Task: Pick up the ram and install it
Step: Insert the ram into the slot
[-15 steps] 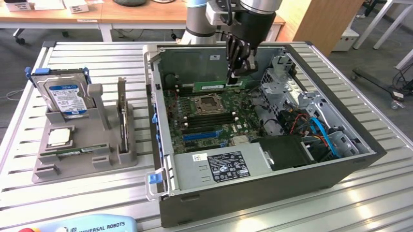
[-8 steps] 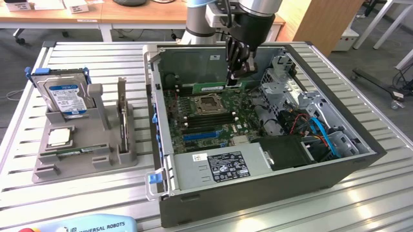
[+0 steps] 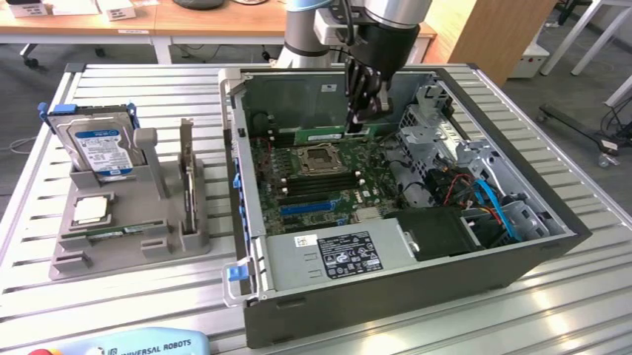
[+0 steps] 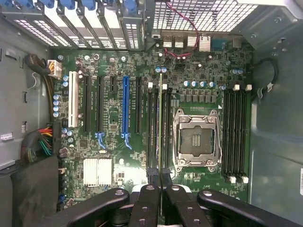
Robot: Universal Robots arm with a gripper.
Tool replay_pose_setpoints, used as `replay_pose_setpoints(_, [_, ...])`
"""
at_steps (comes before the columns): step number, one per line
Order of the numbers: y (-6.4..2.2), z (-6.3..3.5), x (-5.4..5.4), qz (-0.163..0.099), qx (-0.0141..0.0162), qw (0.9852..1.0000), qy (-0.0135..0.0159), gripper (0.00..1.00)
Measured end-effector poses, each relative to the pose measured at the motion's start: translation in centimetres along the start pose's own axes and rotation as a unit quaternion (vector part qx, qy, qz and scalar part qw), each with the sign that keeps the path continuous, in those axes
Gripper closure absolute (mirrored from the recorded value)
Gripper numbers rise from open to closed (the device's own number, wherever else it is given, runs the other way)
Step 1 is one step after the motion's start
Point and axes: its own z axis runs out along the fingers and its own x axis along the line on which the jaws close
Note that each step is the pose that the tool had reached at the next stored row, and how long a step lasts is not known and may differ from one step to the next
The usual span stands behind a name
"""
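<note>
Silver-grey arm with a black wrist and black cables. The gripper is black, and its jointed fingers are pinned with round silver screws.

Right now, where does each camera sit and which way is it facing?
Exterior view: off the arm, raised, angled down at the open computer case on the slatted table; shows the arm with its gripper inside the case.
Wrist view: on the wrist, looking straight down past the fingers onto the motherboard; the fingers are closed on the ram, seen edge-on.
Shared: both show the gripper and the empty CPU socket.
</note>
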Motion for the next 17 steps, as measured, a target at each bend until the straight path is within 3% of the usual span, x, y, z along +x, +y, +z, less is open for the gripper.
replay_pose_setpoints(17, [-0.04,1.04,0.03,0.000,0.0000,1.0000,0.0000,0.88])
